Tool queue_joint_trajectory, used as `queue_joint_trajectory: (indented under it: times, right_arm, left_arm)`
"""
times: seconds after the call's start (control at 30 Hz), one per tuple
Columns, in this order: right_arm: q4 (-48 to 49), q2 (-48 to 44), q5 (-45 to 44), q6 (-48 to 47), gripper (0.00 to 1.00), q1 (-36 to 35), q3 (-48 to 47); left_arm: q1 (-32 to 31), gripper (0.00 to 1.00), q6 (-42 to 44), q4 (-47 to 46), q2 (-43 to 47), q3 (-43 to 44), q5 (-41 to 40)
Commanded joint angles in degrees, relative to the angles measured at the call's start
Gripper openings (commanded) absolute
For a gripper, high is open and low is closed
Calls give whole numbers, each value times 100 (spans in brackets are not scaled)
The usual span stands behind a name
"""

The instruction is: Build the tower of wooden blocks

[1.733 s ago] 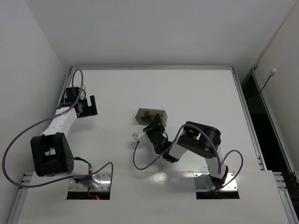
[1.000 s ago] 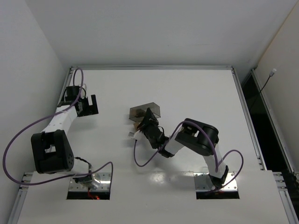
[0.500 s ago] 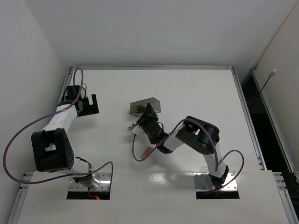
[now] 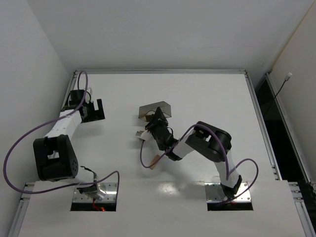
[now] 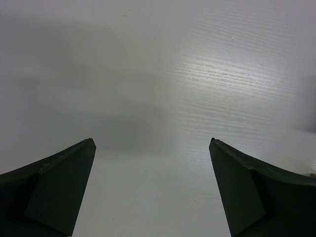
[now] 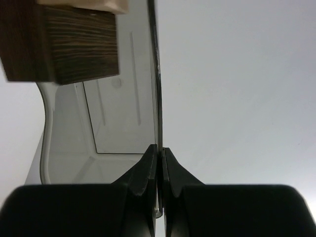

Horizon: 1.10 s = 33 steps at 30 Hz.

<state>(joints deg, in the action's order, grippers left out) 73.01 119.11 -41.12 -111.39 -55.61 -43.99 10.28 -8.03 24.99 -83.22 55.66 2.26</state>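
Right gripper (image 6: pixel 159 153) pinches the translucent grey plastic container (image 6: pixel 123 108) wall; dark brown wooden block (image 6: pixel 64 47) lies beyond, left of that wall.

- No writing, brand, number or sign can be read in any view.
- The translucent grey container (image 6: pixel 123 118) and the dark brown block (image 6: pixel 64 44) show only bare plastic and wood grain.

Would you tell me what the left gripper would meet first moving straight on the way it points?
Probably only the white table: the left gripper has nothing but tabletop ahead, though depth is unclear.
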Motion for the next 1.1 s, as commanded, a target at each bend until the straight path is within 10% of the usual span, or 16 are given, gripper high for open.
queue_joint_trajectory:
  times: [0.0,0.4,0.6,0.67,0.7,0.73,0.8,1.07]
  right_arm:
    - [2956,-142,-71,-190,0,33,-399]
    - [3079,-81,-255,-49,0,103,-426]
    - [1642,-440,-1437,485,0,174,-1058]
    - [-267,-799,-2098,2289,0,331,-1742]
    - [-3516,-1237,-2293,3403,0,393,-2032]
    - [-5332,-1345,-2217,5885,0,559,-2879]
    - [-8924,-1294,-1349,7791,0,831,-4154]
    - [-11747,-1162,2180,10477,0,2937,-5655]
  left_arm:
    - [79,100,-32,-12,-71,217,125]
    - [79,100,-32,-82,-124,217,283]
    - [79,100,99,-74,-11,270,336]
    - [79,100,100,-74,-10,209,336]
    - [79,100,100,-74,-10,209,388]
    - [79,100,152,-74,42,209,441]
    - [79,100,214,-74,104,209,442]
    - [79,100,346,-126,210,156,661]
